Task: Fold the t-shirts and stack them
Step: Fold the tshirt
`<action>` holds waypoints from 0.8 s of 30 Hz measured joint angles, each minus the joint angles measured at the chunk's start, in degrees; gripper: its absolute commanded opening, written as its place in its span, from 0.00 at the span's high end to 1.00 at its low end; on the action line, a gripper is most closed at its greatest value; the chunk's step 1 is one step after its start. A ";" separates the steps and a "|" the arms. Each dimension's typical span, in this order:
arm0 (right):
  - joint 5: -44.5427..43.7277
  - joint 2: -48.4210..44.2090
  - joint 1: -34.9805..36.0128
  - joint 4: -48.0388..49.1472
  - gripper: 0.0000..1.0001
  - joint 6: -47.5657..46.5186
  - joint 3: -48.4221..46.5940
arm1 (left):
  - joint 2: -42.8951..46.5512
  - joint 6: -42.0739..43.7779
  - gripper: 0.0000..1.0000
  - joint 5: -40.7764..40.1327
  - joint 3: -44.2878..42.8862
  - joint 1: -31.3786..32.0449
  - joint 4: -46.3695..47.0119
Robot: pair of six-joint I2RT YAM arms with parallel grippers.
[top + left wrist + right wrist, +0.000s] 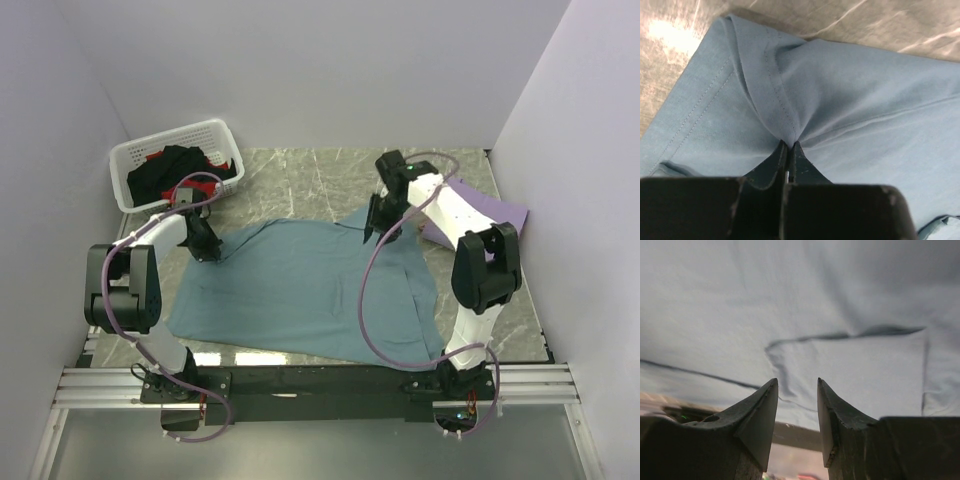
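We see the teal t-shirt (310, 290) lying spread across the middle of the tabletop (300, 170), mostly flat, with its near edge close to the arms' bases. At its far left corner the left gripper (205, 245) is clenched on the cloth. In the left wrist view the fingers (789, 150) press together on a pinched ridge of teal fabric (865, 100), and a stitched hem folds over just beyond the tips.

At the far right edge of the same shirt sits the right gripper (372, 228). Its wrist view shows the two fingers (797, 390) parted with nothing between them, and the teal cloth (790, 300) fills most of the view past them (we cannot tell whether the tips touch the fabric).

Behind the right arm, in the far right corner of the tabletop, lies a lavender t-shirt (490, 205), partly hidden by the arm and apart from the teal one.

In the far left corner stands a white basket (170, 135) holding a crumpled black t-shirt (175, 170) with bits of a red t-shirt (152, 156) showing beside it.
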State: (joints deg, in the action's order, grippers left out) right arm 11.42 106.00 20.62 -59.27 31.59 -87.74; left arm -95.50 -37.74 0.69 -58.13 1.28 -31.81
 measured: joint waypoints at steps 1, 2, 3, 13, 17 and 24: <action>-0.11 0.09 -0.76 -0.02 0.56 -0.07 -1.14 | 0.02 0.20 1.00 0.04 -0.44 0.00 -0.31; -0.17 0.31 -1.88 0.04 0.56 -0.15 -2.82 | 0.07 0.31 0.99 0.07 -0.85 0.00 -0.55; -0.31 0.63 -3.04 0.35 0.56 -0.22 -4.57 | 0.13 0.52 1.00 0.09 -1.25 0.00 -0.61; -6.05 13.31 -10.45 4.94 0.57 -0.39 -19.37 | 0.85 0.70 0.99 0.24 -3.89 -0.13 -1.81; -8.46 18.21 -11.39 7.78 0.57 0.31 -20.92 | 0.85 0.66 1.00 1.29 -3.96 -0.24 -1.92; -11.30 21.42 -12.72 14.80 0.57 1.95 -22.51 | 0.76 0.48 1.00 3.48 -4.04 -0.33 -1.81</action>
State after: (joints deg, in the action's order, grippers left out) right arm 0.12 127.42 7.90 -44.47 33.54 -110.26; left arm -94.74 -37.26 4.16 -62.17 0.95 -33.63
